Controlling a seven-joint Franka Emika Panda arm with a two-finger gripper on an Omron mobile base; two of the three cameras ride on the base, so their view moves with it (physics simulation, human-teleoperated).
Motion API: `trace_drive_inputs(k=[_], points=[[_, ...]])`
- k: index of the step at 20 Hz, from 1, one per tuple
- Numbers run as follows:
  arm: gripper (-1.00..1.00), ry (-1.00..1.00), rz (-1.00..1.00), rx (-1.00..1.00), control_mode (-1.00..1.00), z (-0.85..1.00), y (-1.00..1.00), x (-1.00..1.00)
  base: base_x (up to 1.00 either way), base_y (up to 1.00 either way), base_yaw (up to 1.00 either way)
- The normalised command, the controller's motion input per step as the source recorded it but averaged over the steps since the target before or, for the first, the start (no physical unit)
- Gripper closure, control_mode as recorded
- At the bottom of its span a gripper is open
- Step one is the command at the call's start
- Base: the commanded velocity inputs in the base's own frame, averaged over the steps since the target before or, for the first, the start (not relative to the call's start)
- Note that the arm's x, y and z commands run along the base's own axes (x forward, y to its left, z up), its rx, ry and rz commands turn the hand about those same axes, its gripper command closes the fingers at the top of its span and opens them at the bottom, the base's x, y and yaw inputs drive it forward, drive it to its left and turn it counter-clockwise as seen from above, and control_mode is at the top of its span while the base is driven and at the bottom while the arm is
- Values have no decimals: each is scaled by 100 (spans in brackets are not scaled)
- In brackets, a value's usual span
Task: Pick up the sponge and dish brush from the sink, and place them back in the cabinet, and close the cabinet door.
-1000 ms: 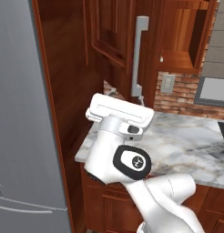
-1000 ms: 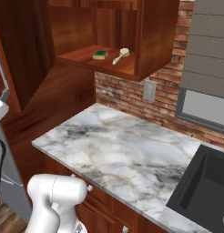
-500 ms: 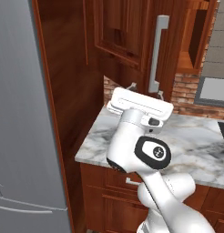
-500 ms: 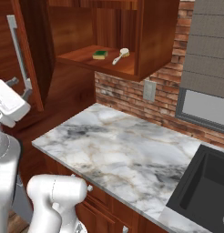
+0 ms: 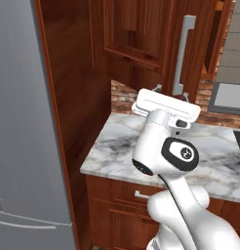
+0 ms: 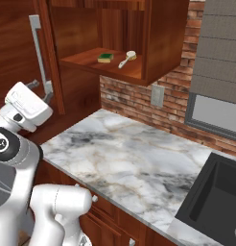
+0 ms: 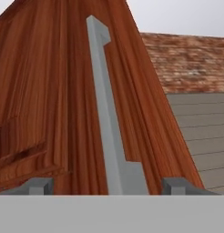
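The sponge [image 6: 105,57] and the dish brush [image 6: 127,58] lie side by side on the inner shelf of the cabinet [image 6: 158,43]. The cabinet door [image 6: 17,43] stands partly open at the cabinet's left. Its silver bar handle [image 7: 107,113] runs up between my fingertips [image 7: 38,185], with a gap on each side. My gripper [image 7: 108,186] is open at the handle's lower end [image 5: 179,90], seen from the other side with its white hand [image 6: 26,101] against the door. A corner of the black sink [image 6: 211,202] lies at the lower right.
A marble counter [image 6: 124,158] runs under the cabinet, with a brick wall and an outlet [image 6: 156,96] behind it. A grey fridge [image 5: 24,122] stands on the left beside a tall wooden panel. Drawers sit below the counter.
The cabinet door has swung toward the cabinet, and my hand has moved with it, staying at the handle's lower end. The sponge and brush have not moved.
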Motion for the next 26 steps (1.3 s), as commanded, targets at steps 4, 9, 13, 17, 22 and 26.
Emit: trace_drive_inputs(k=[4, 9, 13, 17, 22, 26], points=[[-100, 0, 0, 0, -100, 0, -53, 16, 0, 0, 0], [-100, 0, 0, 0, -100, 0, -50, 18, 0, 0, 0], [-100, 0, 0, 0, -100, 0, -46, 20, 0, 0, 0], [-100, 0, 0, 0, -100, 0, -42, 20, 0, 0, 0], [-100, 0, 0, 0, -100, 0, -37, 21, 0, 0, 0], [-100, 0, 0, 0, -100, 0, -34, 23, 0, 0, 0]])
